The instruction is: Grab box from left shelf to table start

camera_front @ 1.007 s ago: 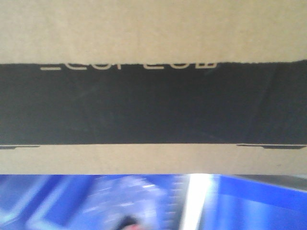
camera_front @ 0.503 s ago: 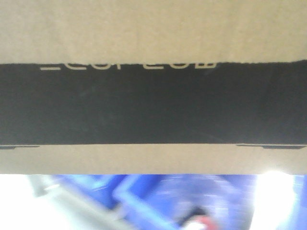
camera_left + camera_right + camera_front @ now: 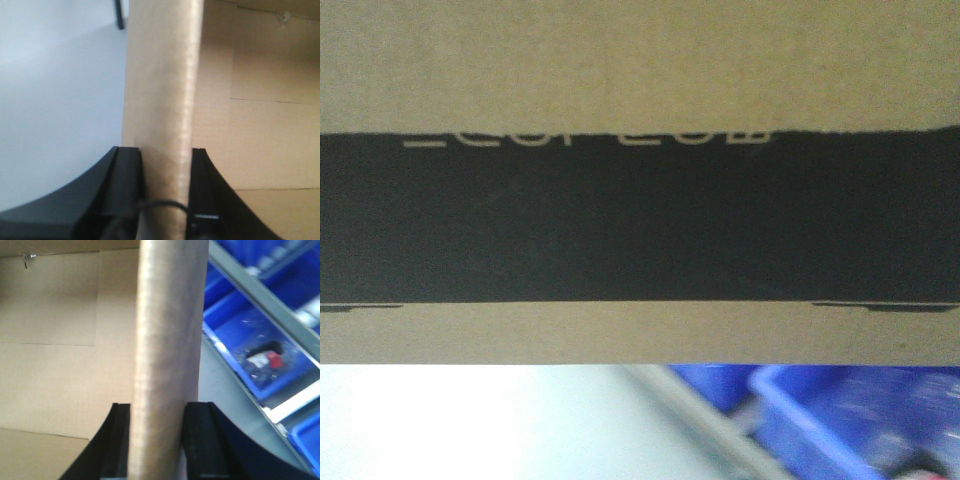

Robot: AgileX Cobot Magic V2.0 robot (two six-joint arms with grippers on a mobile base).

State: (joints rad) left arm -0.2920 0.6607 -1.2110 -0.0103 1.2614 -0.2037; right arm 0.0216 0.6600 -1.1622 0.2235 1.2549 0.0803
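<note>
Behind the carton the background has slid sideways since a second ago: blue bins then filled the strip under it, whereas now a white surface (image 3: 470,420) fills 7 o'clock and the blue bins (image 3: 840,420) sit at 5 o'clock, with a grey metal rail (image 3: 705,425) running slantwise between them. The box (image 3: 640,60) itself keeps the same place in the front view. Nearest in, the left gripper (image 3: 165,155) is clamped on one upright cardboard wall of the box, a black finger (image 3: 127,185) pressed to each face. The right gripper (image 3: 159,410) pinches the opposite wall the same way. So the box hangs between the two arms, its open inside plain brown, its black panel with pale lettering facing the front camera. Whether its base rests on anything cannot be told. Farther off, left wrist view, the white surface spreads at 9 o'clock with a dark leg (image 3: 118,15) near 12. Right wrist view, bins lie at 3 o'clock, one holding a clear bag (image 3: 265,360) with red and black bits.
</note>
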